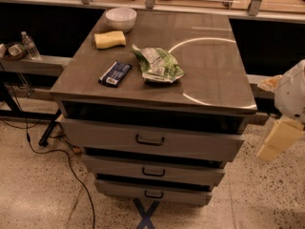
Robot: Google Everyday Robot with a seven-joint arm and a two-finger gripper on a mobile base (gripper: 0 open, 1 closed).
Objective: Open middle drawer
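Observation:
The middle drawer (190, 174) is the low grey front between the taller top drawer (105, 136) and the narrower lowest drawer (119, 190) of the cabinet. Its small dark bail handle (153, 172) sits at its centre. Its front stands a little behind the top drawer's front. My gripper (280, 141) hangs at the right edge of the view, beside the cabinet's right side, a little above the height of the cabinet top and apart from all handles. It holds nothing that I can see.
On the cabinet top (214, 75) lie a white bowl (121, 18), a yellow sponge (109, 39), a blue packet (115, 74) and a green chip bag (157, 65). A water bottle (29, 45) stands on a shelf at left. Black cables (57, 151) trail on the floor.

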